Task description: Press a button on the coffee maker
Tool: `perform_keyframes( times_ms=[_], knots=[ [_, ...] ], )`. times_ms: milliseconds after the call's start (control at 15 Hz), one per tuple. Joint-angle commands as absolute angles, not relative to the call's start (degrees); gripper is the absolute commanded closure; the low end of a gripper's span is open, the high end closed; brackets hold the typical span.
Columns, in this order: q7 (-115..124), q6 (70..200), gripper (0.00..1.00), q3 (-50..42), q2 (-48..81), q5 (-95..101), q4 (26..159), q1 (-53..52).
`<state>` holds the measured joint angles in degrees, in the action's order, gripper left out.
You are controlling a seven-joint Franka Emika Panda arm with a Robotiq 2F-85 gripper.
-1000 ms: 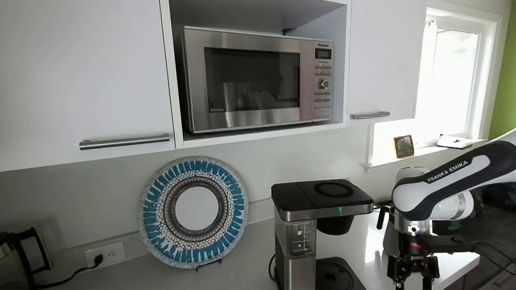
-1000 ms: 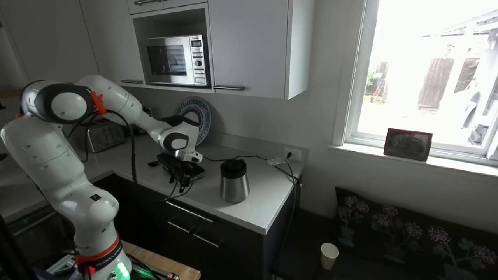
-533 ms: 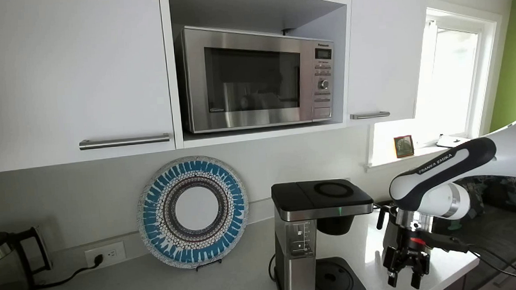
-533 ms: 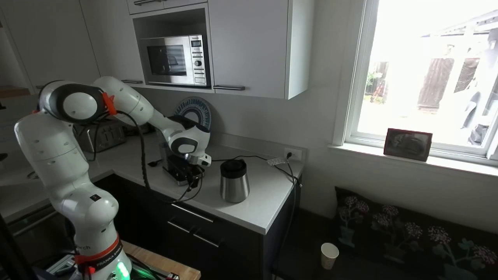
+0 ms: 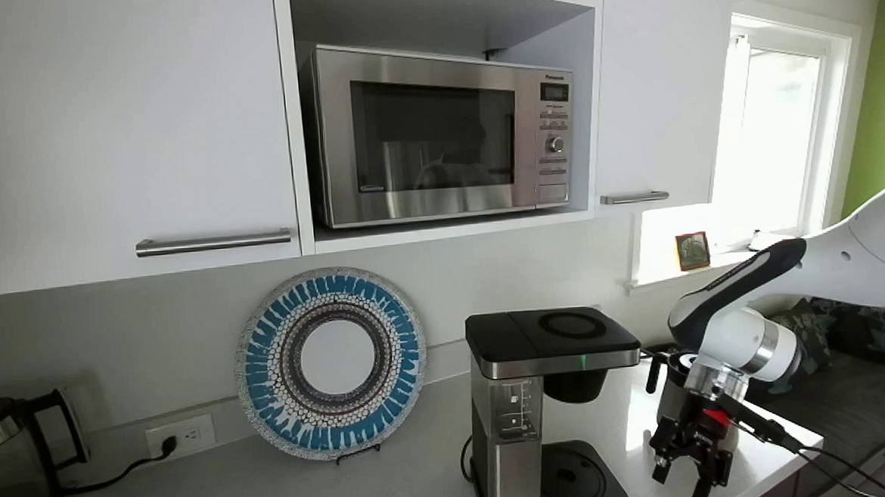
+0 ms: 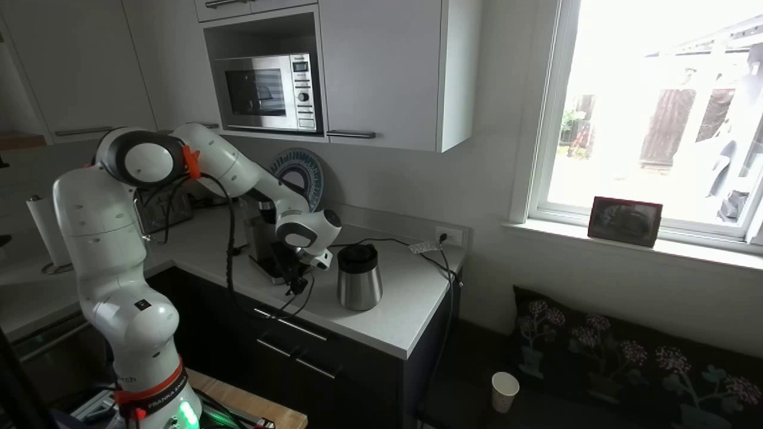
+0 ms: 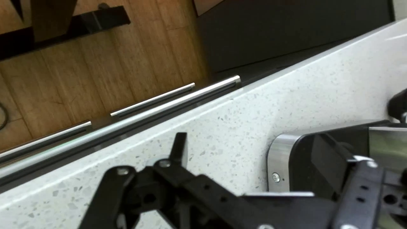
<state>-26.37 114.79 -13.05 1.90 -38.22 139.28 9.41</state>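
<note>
1. Wrist view: on the silver base edge of the coffee maker [image 7: 302, 162], a small round button [image 7: 276, 177] shows uncovered.
2. In both exterior views the coffee maker stands upright on the desk [image 5: 273, 488], near the patterned plate [image 5: 335, 360].
3. The tool [image 5: 680, 483] is released: fingers spread, nothing between them, tilted, and apart from the coffee maker.
4. Step in hand, I judge: the approach, since no touch shows.
5. Next probably calls for setting one fingertip square to the round button, low by the desk, then a straight, gentle push.
</note>
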Motion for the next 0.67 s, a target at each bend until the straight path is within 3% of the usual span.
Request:
perform_keyframes(
  times_ms=[0,67,200,267,600],
  knots=[
    [-26.26,109.48,0.12,-13.62,6.80,-44.21,135.86,12.59],
    [-24.78,108.46,0.24,-13.63,7.70,-45.52,135.44,13.22],
    [-23.22,106.94,0.29,-13.63,9.56,-48.24,134.60,14.37],
    [-22.29,106.26,0.46,-13.58,10.46,-49.80,134.29,14.82],
    [-17.17,106.26,0.85,-13.34,13.89,-57.22,133.34,15.54]
  ],
)
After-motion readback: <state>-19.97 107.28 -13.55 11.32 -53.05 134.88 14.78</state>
